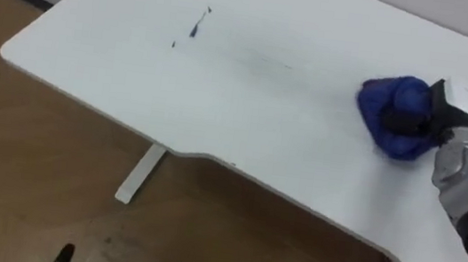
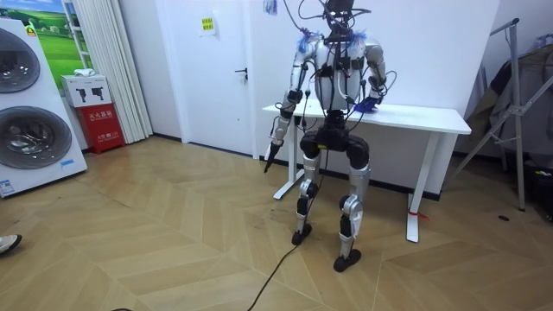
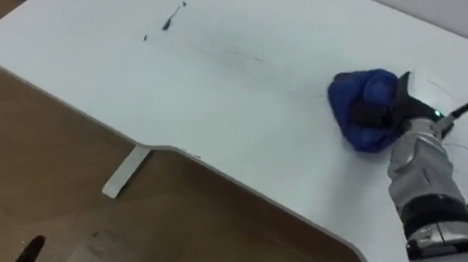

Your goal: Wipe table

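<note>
Blue cloth (image 1: 394, 101) bunched on white table (image 1: 246, 106), right hand (image 1: 440, 116) curled round it, dark marks (image 1: 196, 26) well apart, left hand (image 2: 273, 152) hanging

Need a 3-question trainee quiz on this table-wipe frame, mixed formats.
1. True or false: the blue cloth lies on the floor.
2. Which one is on the cloth? A) left robot hand B) right robot hand
3. Fill in: the dark marks on the table lie toward the robot's ____ of the cloth.
Key: 1 false, it is on the table. 2 B, the right robot hand grips it. 3 left.
</note>
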